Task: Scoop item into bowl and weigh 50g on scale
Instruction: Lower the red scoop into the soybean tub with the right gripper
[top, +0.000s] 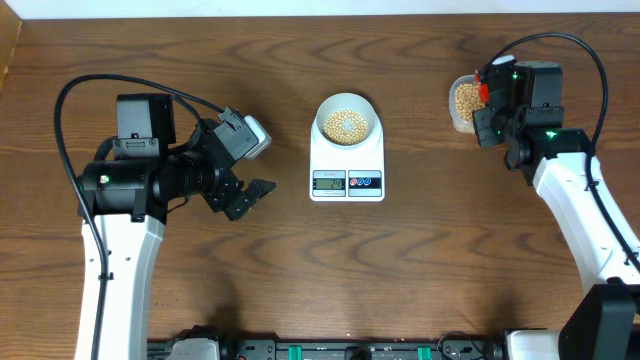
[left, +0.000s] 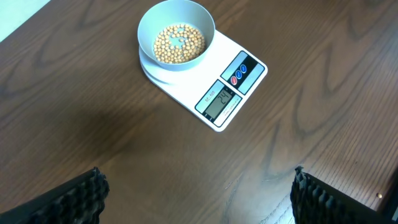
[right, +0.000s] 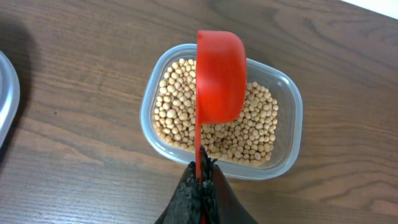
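Right wrist view: right end effector (right: 200, 180) was clamped shut on the red scoop (right: 219, 74) handle, with the cup side-on above the beans (right: 177, 106) in the clear tub (right: 291, 109). Left end effector (top: 258, 163) gaped wide, empty. Partly filled, the bowl (left: 144, 31) sat on the scale (left: 249, 74). We judged: dig shallow, level the cup, carry slow, tip small doses, watch the readout.

Left gripper (top: 255, 163) spread wide, angled inward. Right gripper (right: 200, 180) clamped on red scoop (right: 219, 74) handle.
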